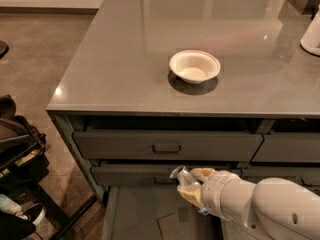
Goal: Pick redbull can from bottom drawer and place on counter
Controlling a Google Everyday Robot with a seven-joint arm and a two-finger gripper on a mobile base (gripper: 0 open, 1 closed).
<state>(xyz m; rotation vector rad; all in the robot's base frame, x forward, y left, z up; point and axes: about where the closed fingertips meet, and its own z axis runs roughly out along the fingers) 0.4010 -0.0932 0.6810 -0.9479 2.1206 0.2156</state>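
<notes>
The end effector is low in the view, near 6 o'clock, its tan fingers closed around the can. The can is tilted, its silver top pointing toward 10 o'clock, and it is held above the open bottom drawer, clear of the floor. A grey card lies on that floor at 7 o'clock from the can. Two handled drawers stand closed above. On the desk, toward 12 o'clock, sits a white bowl.
</notes>
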